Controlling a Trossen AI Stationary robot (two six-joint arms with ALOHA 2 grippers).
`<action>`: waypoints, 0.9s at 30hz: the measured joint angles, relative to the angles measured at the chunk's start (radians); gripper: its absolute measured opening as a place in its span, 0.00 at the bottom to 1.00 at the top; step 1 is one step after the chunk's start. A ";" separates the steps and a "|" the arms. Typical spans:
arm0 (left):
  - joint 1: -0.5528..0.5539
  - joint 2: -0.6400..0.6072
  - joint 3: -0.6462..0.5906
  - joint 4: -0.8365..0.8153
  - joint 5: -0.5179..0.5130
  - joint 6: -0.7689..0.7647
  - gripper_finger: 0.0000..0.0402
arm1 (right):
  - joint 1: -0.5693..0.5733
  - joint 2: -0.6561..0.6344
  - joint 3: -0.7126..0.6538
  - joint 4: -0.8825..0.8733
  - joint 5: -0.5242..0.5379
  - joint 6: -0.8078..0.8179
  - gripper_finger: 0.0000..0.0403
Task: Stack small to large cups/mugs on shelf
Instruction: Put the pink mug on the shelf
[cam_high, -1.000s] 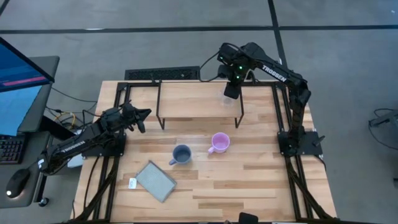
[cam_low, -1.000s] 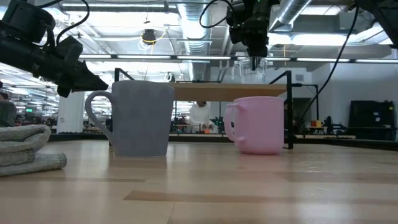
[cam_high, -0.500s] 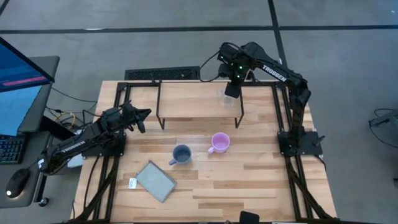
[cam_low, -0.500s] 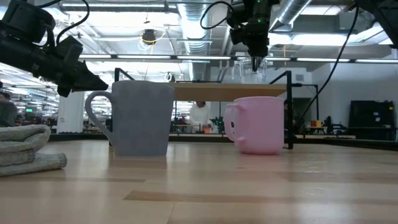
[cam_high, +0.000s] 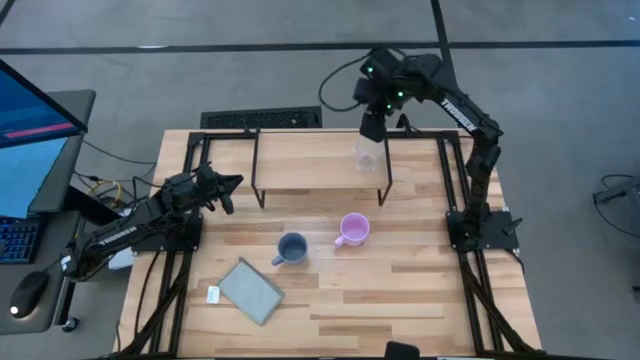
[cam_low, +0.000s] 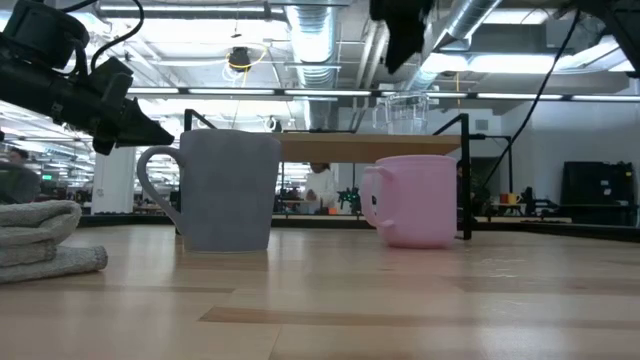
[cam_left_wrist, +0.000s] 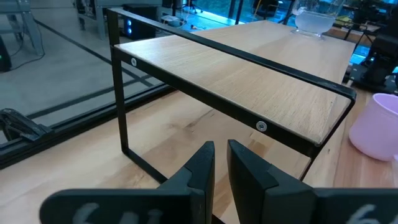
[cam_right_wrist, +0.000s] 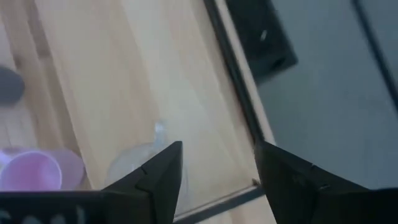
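Note:
A small clear glass cup (cam_high: 368, 156) stands upright on the right end of the light-wood shelf (cam_high: 305, 160); it also shows in the low view (cam_low: 402, 110) and the right wrist view (cam_right_wrist: 134, 167). My right gripper (cam_high: 372, 124) is open and hangs above the glass without touching it; its fingers stand well apart in its wrist view (cam_right_wrist: 217, 168). A pink-lilac mug (cam_high: 353, 230) and a grey-blue mug (cam_high: 292, 247) stand on the table in front of the shelf. My left gripper (cam_high: 232, 190) is shut and empty, held left of the shelf.
A flat grey pad (cam_high: 250, 290) lies near the table's front left. The shelf's black frame legs (cam_high: 386, 178) stand behind the mugs. A monitor and keyboard (cam_high: 25, 150) stand off the table's left edge.
My right gripper has risen from the glass cup and drawn back toward the table's far edge. The glass cup stays upright on the shelf's right end.

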 joint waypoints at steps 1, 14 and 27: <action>0.000 0.000 0.000 0.000 0.000 0.000 0.08 | 0.008 -0.022 -0.018 0.019 -0.002 -0.006 0.55; 0.000 0.000 0.000 0.001 -0.034 0.001 0.08 | 0.197 -0.146 -0.016 0.003 -0.061 -0.007 0.54; 0.000 0.000 0.000 0.001 -0.045 0.001 0.08 | 0.392 -0.030 -0.019 -0.040 -0.073 0.038 0.54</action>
